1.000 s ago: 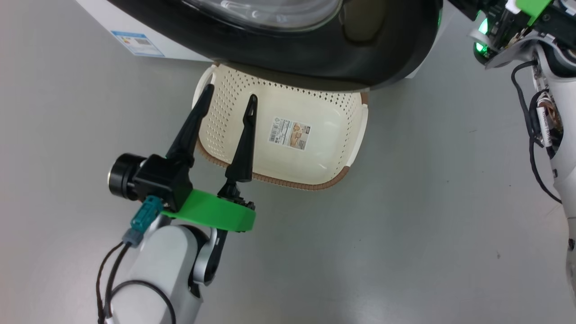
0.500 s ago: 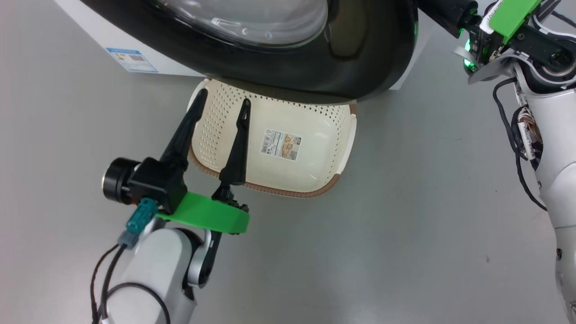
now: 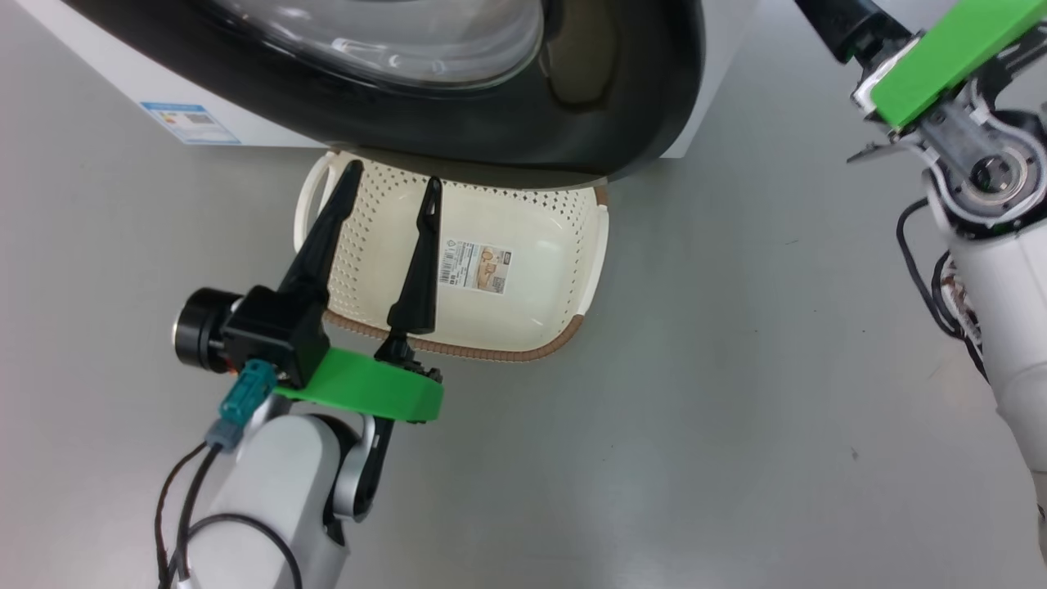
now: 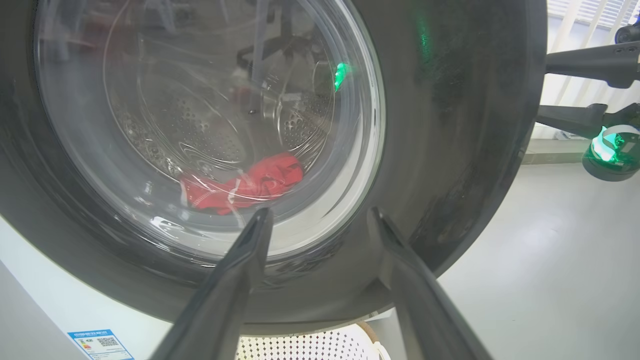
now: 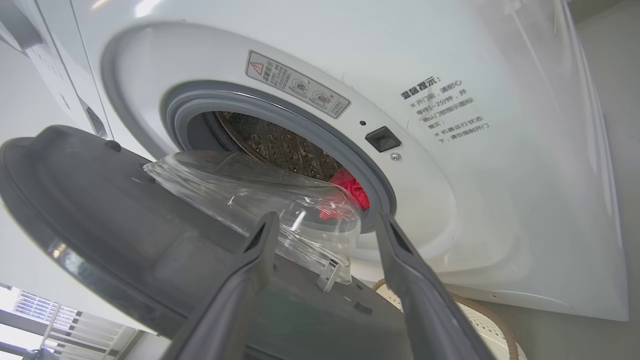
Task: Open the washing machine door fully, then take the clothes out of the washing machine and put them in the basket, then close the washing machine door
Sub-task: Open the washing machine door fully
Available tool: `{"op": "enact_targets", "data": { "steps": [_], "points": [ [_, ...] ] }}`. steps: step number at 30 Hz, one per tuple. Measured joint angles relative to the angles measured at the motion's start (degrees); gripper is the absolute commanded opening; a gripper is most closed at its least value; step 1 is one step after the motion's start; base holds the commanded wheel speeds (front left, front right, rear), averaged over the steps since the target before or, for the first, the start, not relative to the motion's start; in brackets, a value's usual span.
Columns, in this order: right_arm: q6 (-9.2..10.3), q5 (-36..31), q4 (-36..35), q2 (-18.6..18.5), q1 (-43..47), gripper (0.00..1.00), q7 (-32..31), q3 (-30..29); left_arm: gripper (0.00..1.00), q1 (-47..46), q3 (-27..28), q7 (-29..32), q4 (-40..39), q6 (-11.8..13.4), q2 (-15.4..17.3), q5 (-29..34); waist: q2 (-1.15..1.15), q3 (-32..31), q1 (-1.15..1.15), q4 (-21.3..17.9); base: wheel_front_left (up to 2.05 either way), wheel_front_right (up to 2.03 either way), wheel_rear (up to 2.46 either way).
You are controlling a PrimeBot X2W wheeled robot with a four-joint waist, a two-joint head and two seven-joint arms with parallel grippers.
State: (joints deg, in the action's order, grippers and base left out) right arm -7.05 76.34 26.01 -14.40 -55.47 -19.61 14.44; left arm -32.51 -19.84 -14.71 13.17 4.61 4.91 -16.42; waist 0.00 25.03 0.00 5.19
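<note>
Getting there slowly: door (image 5: pixel 100 225) only partly open, clothes (image 5: pixel 350 187) not out yet, basket (image 3: pixel 540 307) empty, left hand (image 3: pixel 393 173) and right hand (image 5: pixel 326 216) both wide, holding nothing.

The washing machine door (image 3: pixel 622 98) is glossy black around clear glass. The washing machine (image 5: pixel 500 200) is white, with a grey rubber ring (image 5: pixel 225 97) and a blue label sticker (image 3: pixel 190 123). The clothes (image 4: pixel 250 182) are bright red. The basket (image 3: pixel 556 270) is cream, dotted with holes, and its rim is brown. The floor (image 3: pixel 736 409) is plain grey.
</note>
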Motion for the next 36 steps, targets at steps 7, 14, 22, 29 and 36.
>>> {"op": "enact_targets", "data": {
  "steps": [7, 14, 22, 29, 36],
  "points": [
    [-0.01, -9.8, -2.7, -5.4, 3.0, 1.0, 16.8, 7.1, 1.0, 0.0, 0.2, 0.0, -0.2, 0.4, 0.8, -0.4, 0.0, -0.3, 0.0, -1.3, 0.0, 0.0, 0.0],
    [-0.05, -24.6, 2.6, -8.8, 5.1, 1.0, 33.0, 12.4, 1.0, 1.7, 1.2, 0.0, -1.3, 0.7, 1.4, -0.4, 0.0, -1.4, 0.0, -1.6, 0.0, 0.0, 0.0],
    [-0.07, -43.5, -1.2, -6.2, 10.0, 1.0, 34.3, 1.5, 1.0, 2.6, 1.9, 0.0, -1.8, 0.9, 1.6, -0.4, 0.0, -2.1, 0.0, -1.9, 0.0, 0.0, 0.0],
    [-0.1, -56.3, -10.5, -0.2, 20.5, 1.0, 34.3, -7.0, 1.0, 3.5, 2.3, 0.0, -2.8, 0.9, 1.5, -0.4, 0.0, -2.2, 0.0, -1.7, 0.0, 0.0, 0.0],
    [-0.18, -63.4, -17.3, 3.9, 28.0, 1.0, 34.3, -13.0, 1.0, 4.6, 3.1, 0.0, -3.4, 0.9, 1.3, -0.2, 0.0, -2.4, 0.0, -1.2, 0.0, 0.0, 0.0]
  ]
}}
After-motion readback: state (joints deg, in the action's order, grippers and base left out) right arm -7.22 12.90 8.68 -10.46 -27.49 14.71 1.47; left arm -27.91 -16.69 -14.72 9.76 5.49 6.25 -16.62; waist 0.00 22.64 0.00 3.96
